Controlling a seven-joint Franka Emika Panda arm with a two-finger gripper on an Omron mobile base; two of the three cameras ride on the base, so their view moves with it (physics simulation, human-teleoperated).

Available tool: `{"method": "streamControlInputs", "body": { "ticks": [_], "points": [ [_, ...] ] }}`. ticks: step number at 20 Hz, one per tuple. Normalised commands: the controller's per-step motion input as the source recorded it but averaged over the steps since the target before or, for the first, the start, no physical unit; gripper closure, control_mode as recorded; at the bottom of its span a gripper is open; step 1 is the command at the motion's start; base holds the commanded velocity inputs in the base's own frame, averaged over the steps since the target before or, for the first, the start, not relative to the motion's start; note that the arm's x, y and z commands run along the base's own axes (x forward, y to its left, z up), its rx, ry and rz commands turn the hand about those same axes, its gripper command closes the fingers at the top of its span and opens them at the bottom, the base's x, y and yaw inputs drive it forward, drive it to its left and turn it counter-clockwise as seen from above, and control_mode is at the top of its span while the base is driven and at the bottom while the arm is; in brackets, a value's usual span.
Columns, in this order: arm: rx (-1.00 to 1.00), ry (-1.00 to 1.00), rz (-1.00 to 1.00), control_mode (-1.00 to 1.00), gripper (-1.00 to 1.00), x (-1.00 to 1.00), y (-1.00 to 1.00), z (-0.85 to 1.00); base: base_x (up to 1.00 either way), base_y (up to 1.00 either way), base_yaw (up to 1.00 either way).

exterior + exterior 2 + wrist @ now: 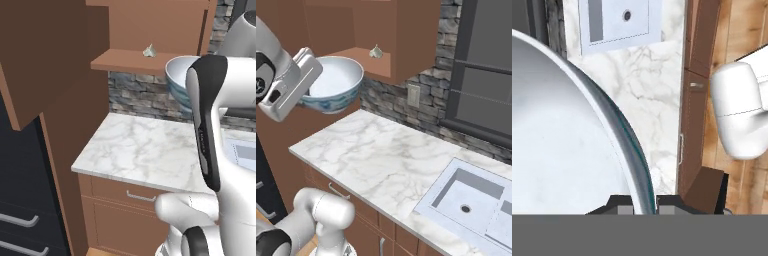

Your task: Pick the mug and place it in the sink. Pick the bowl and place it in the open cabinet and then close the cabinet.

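Observation:
My gripper (643,210) is shut on the rim of the light blue-grey bowl (336,82), one finger inside and one outside. The bowl (177,80) hangs above the marble counter, just in front of and slightly below the shelf (135,62) of the open brown wall cabinet (406,40). Its whitish inside (562,140) fills the left of the hand view. The cabinet door (50,55) stands swung open at the left. The pale sink (466,200) lies in the counter to the right. The mug is out of view.
A small grey-white lump (149,50) sits on the cabinet shelf. Below the bowl lies the marble counter (145,150), with base cabinets (125,210) under it. A stone backsplash (406,107) and a dark window (486,75) stand behind the sink.

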Motion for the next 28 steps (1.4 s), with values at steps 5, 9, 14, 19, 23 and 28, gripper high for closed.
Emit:
{"method": "streamControlInputs", "body": {
  "ticks": [5,9,14,19,23,28],
  "points": [
    [0.00,-0.12,0.00,-1.00,1.00,0.25,0.33,0.07,0.00,0.00,0.00],
    [0.00,-0.08,0.00,-1.00,1.00,0.02,0.26,0.15,0.00,0.00,0.00],
    [0.00,-0.01,0.00,-1.00,1.00,0.06,0.22,0.13,0.00,0.00,0.00],
    [0.00,0.01,0.00,-1.00,1.00,0.40,0.00,0.29,0.00,0.00,0.00],
    [0.00,0.00,0.02,-1.00,1.00,0.45,0.06,0.30,0.00,0.00,0.00],
    [0.00,0.01,0.05,-1.00,1.00,0.41,0.15,0.06,0.00,0.00,0.00]
  ]
}}
